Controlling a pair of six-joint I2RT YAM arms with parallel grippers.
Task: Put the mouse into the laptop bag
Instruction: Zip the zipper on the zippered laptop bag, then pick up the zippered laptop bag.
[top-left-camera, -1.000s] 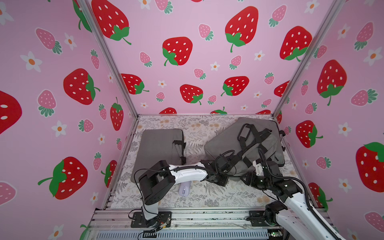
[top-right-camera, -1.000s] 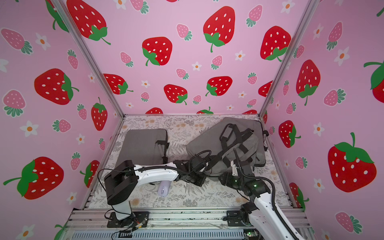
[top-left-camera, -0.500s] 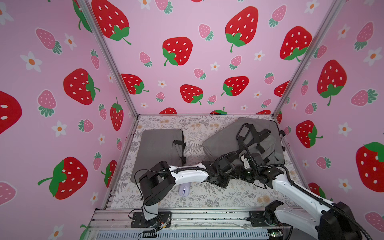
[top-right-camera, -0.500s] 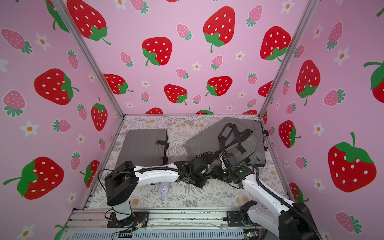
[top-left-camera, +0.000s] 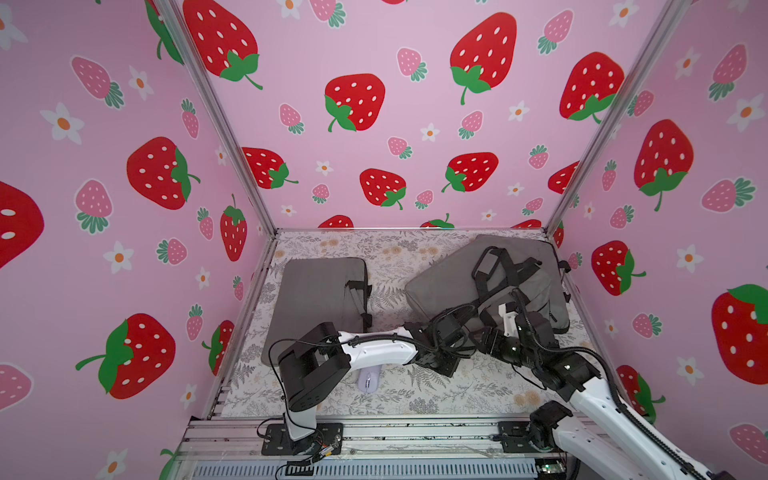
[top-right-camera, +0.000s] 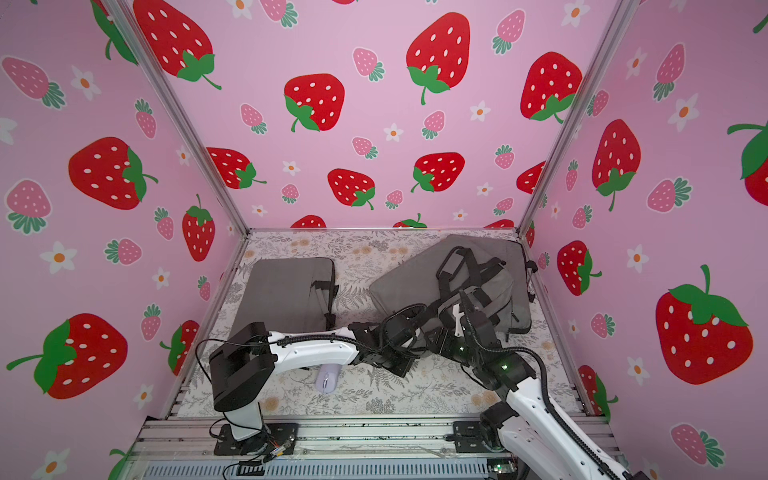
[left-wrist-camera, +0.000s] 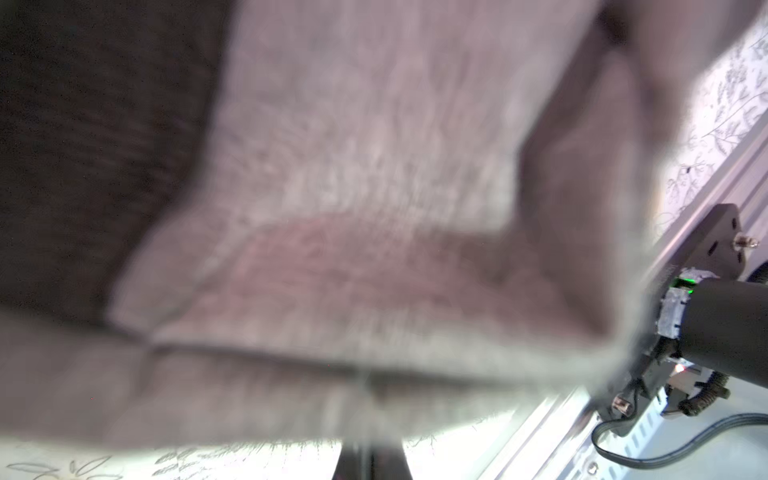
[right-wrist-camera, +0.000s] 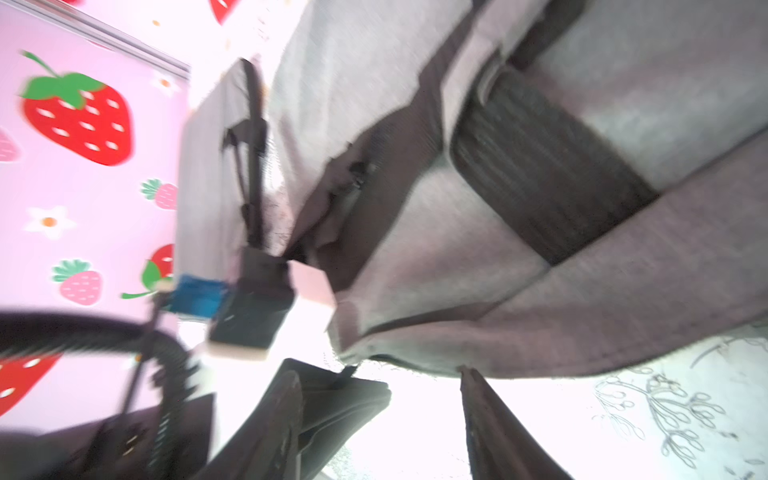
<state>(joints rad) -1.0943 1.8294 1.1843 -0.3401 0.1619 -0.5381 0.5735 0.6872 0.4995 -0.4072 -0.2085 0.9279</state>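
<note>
Mouse (top-left-camera: 369, 380) lies a little left of left tool (right-wrist-camera: 309, 286) clenching laptop bag (top-left-camera: 449, 282); right tool (right-wrist-camera: 378, 374) released.

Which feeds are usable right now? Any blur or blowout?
Both top views: sharp, evenly lit; the pale lilac computer mouse reads clearly though partly under the left arm. Left wrist: out of focus, nearly filled by the grey fabric laptop bag. Right wrist: motion-smeared, and the floral table covering is blown out to white.
</note>
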